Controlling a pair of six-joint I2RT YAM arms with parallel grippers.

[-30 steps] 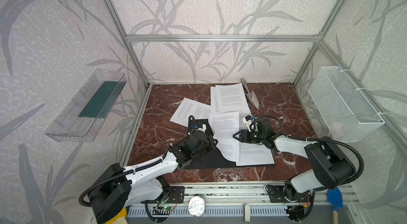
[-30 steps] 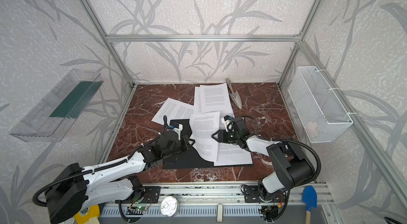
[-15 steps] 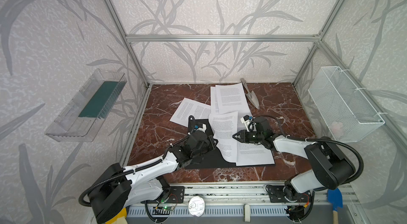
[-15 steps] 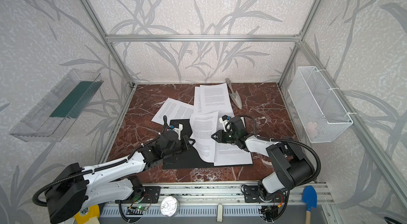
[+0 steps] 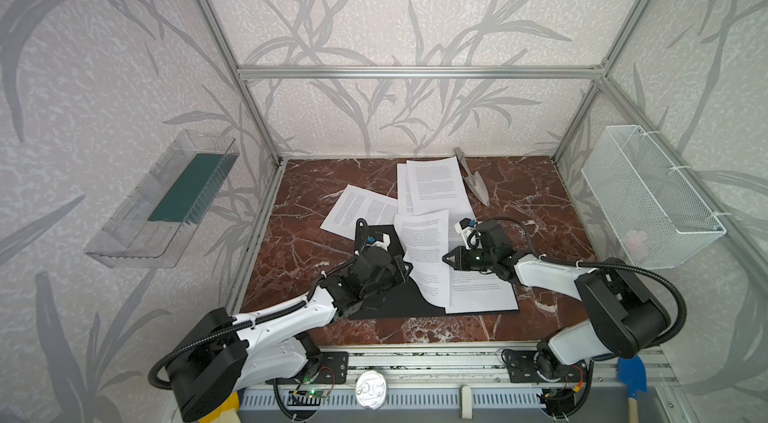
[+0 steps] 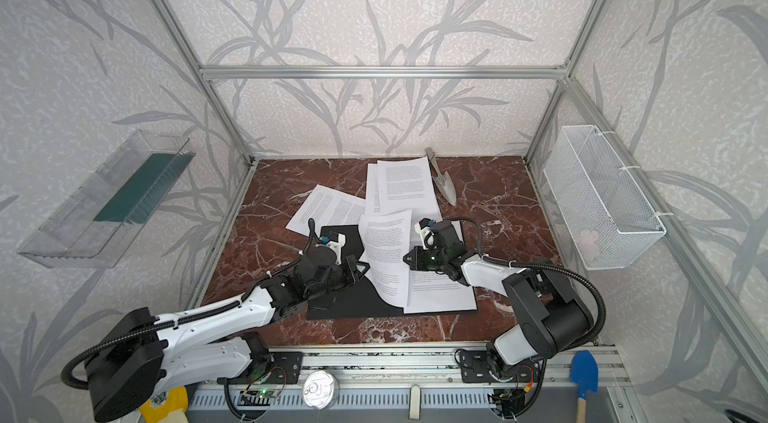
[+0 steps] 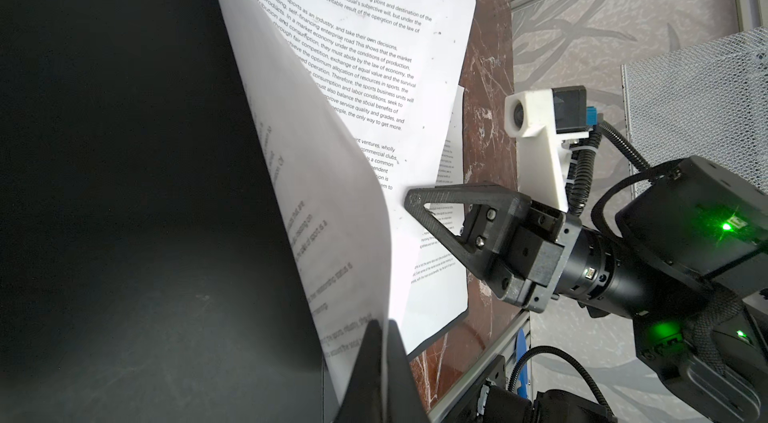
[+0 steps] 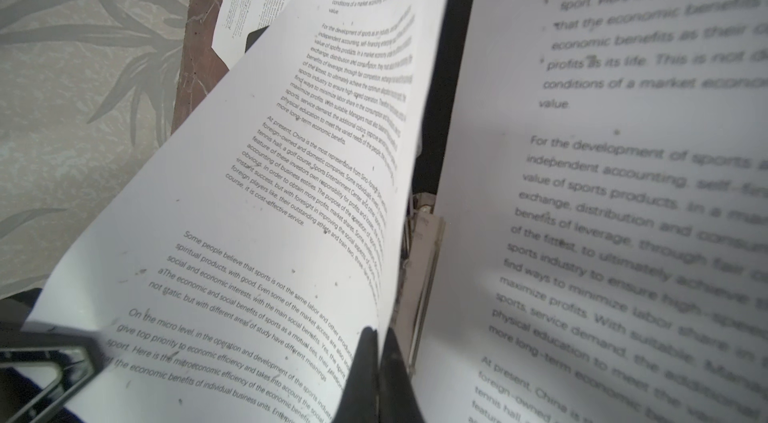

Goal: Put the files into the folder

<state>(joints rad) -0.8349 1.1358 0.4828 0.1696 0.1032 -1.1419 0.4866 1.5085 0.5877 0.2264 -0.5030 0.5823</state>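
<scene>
Both top views are taken up by a red marble desk (image 5: 303,242), on which the black folder (image 5: 399,301) (image 6: 353,301) is laid open near the front edge. A flat sheet (image 5: 478,296) of printed text is laid on the folder's right half. A lifted sheet (image 5: 424,250) (image 6: 386,250) is arched over the folder's middle and gripped from both sides. The left tool (image 5: 405,269) (image 7: 382,358) is clenched on its left edge. The right tool (image 5: 445,258) (image 8: 378,358) is pinched tight on its right edge. A metal clip (image 8: 424,242) is seen beneath the arch in the right wrist view. More loose sheets (image 5: 361,213) are spread on the desk behind the folder, overlapping one another, and a metal trowel (image 5: 473,182) is laid just beside the farthest of them.
</scene>
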